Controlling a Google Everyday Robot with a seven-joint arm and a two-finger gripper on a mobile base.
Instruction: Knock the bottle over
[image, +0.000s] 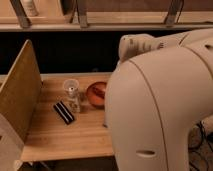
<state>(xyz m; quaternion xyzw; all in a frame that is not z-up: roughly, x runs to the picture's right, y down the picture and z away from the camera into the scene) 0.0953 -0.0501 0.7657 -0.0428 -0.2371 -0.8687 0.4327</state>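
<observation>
Plainly, any lettering on the bottle (71, 93) cannot be read. It stands upright on the wooden table (65, 137), just beside the red bowl (96, 94) at its 3 o'clock, with the black striped block (64, 112) at its 7 o'clock. The gripper, fingers together, is hidden behind the white arm (160, 110), which bulks at the bottle's 3 to 4 o'clock, beyond the bowl.

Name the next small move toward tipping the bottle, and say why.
Probably bring the gripper, shut and hidden behind the arm, out into view toward the bottle. The bottle stands upright on the table between the block and the red bowl, and the arm is not touching it.
</observation>
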